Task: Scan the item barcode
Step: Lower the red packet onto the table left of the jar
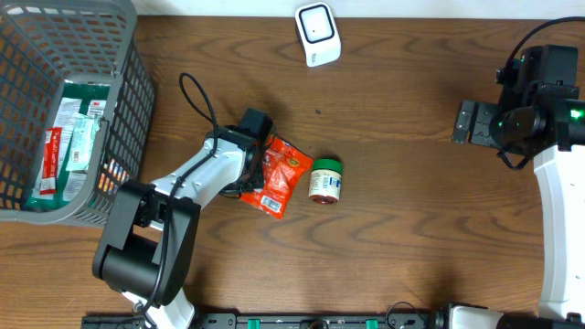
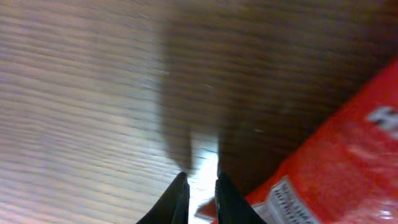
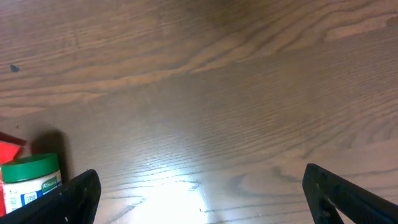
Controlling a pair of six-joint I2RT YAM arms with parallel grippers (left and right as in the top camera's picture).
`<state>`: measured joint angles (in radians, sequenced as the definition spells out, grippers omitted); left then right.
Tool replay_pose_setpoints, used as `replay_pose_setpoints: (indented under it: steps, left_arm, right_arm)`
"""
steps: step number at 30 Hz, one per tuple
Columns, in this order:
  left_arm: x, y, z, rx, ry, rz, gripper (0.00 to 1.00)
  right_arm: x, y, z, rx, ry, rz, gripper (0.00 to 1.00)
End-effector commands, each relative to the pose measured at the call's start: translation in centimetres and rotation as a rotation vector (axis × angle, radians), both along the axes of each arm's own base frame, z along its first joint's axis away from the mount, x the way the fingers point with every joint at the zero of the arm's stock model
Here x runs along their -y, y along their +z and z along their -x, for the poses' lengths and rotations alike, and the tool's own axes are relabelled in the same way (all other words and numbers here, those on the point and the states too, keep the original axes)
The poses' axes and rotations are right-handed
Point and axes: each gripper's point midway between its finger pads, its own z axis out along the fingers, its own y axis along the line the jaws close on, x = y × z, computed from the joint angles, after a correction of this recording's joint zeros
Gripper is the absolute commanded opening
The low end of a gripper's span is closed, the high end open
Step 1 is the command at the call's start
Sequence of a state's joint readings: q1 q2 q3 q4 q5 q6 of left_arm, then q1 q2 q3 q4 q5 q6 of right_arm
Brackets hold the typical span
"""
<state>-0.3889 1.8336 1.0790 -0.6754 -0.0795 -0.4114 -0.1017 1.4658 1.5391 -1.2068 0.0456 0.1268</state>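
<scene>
A red snack packet (image 1: pixel 281 174) lies flat on the wooden table, with a white printed label (image 1: pixel 271 201) at its near end. My left gripper (image 1: pixel 249 181) is at the packet's left edge. In the left wrist view its narrow jaws (image 2: pixel 202 190) are slightly open by a corner of the red packet (image 2: pixel 336 168), just above the tabletop. The white barcode scanner (image 1: pixel 317 34) stands at the far edge of the table. My right gripper (image 1: pixel 468 123) hovers far right, open (image 3: pixel 199 186), with bare wood between its fingers.
A small jar with a green lid (image 1: pixel 325 180) lies right beside the packet; the right wrist view shows the jar (image 3: pixel 30 180) at its left edge. A grey mesh basket (image 1: pixel 128 82) holding several packaged goods fills the far left corner.
</scene>
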Motion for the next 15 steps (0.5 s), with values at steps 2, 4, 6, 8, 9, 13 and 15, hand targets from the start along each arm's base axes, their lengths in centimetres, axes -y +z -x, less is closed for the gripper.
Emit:
replay_pose_setpoints:
  steps: [2, 4, 6, 8, 9, 13, 15]
  left_arm:
    - [2.8, -0.5, 0.7, -0.049, -0.058, 0.148, 0.17]
    - [3.0, -0.5, 0.1, -0.026, -0.081, 0.155, 0.17]
    - [3.2, -0.4, -0.5, -0.002, -0.089, 0.163, 0.17]
    - [3.5, -0.3, -1.0, 0.019, -0.094, 0.170, 0.17]
    - [3.6, -0.3, -1.2, 0.028, -0.095, 0.174, 0.17]
    - [3.6, -0.3, -1.3, 0.032, -0.094, 0.177, 0.17]
    - [3.9, -0.4, -1.1, 0.026, -0.098, 0.190, 0.17]
  right_arm:
    - [0.2, 0.4, -0.1, 0.013, -0.019, 0.003, 0.99]
    - [0.2, 0.4, -0.1, 0.013, -0.020, 0.003, 0.99]
    - [0.2, 0.4, -0.1, 0.013, -0.020, 0.003, 0.99]
    - [0.2, 0.4, -0.1, 0.013, -0.020, 0.003, 0.99]
    - [0.2, 0.4, -0.1, 0.013, -0.020, 0.003, 0.99]
    - [0.2, 0.4, -0.1, 0.013, -0.019, 0.003, 0.99]
    - [0.2, 0.4, -0.1, 0.013, -0.019, 0.003, 0.99]
